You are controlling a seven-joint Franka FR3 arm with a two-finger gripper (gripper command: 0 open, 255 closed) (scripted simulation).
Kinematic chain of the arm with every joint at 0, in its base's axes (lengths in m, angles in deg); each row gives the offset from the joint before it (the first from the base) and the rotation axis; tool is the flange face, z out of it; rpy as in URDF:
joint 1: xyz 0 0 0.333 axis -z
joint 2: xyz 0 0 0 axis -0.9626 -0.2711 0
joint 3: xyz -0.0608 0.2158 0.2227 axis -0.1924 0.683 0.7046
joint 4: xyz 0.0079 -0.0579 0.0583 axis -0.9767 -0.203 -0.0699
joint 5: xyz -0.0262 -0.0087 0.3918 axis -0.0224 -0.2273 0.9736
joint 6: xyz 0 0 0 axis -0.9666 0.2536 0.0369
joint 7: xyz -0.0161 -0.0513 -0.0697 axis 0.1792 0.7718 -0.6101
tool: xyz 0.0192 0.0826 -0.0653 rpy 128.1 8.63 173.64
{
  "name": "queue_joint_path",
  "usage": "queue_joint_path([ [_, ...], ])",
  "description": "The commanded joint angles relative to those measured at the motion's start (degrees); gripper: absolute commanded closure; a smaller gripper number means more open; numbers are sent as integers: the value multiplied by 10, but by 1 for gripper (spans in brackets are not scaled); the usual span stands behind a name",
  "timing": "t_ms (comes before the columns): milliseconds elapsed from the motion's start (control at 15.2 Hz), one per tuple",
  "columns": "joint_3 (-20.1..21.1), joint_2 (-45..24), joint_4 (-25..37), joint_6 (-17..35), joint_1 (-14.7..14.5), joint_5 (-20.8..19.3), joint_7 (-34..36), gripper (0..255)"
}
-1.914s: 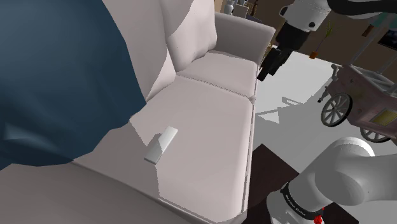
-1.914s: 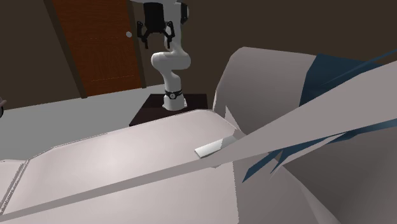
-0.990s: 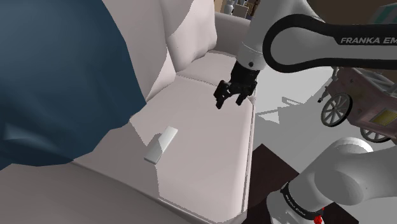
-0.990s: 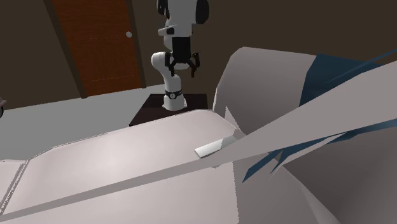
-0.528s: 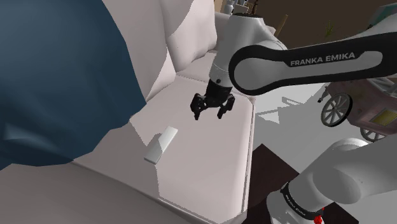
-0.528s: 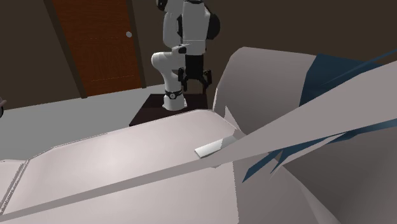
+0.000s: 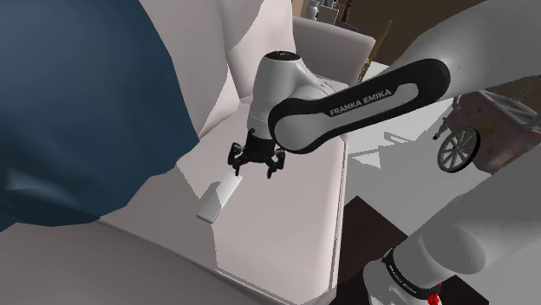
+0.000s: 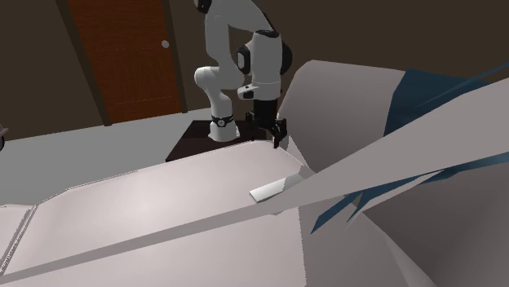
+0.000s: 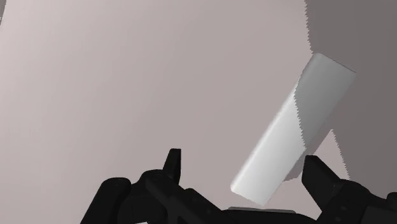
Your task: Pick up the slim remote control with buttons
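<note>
The remote (image 7: pixel 218 197) is a slim, plain white slab lying flat on the pale sofa seat cushion (image 7: pixel 286 217), close under the backrest. In the second exterior view the remote (image 8: pixel 273 188) rests where seat and backrest meet. My gripper (image 7: pixel 257 166) hangs open just above the seat, a short way beyond the remote's far end. The second exterior view has the gripper (image 8: pixel 275 132) pointing down over the seat's edge. In the wrist view the remote (image 9: pixel 296 130) lies slanted on the cushion, its near end between my spread fingers (image 9: pixel 174 162) without touching them. No buttons show on it.
A large dark blue cushion or throw (image 7: pixel 78 104) covers the backrest beside the remote. The sofa armrest (image 7: pixel 334 39) rises behind the arm. A wheeled cart (image 7: pixel 485 130) stands on the floor beyond. A brown door (image 8: pixel 122 57) is behind the stand (image 8: pixel 204 145).
The arm has swung down from beyond the seat's front edge, across the seat, to just over the remote's far end. The fingers stayed apart and the remote has not moved.
</note>
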Motion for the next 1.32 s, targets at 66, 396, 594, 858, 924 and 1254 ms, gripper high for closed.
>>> queue_joint_path([
  [66,14,-94,42,31,2,-72,110,0],
  [396,-22,-232,128,51,-44,-173,260,0],
  [594,-43,-276,157,59,-66,-198,298,0],
  [858,-56,-300,156,82,-76,-217,311,0],
  [924,-59,-306,156,87,-78,-222,314,0],
  [1254,-65,-315,156,96,-82,-229,319,255],
])
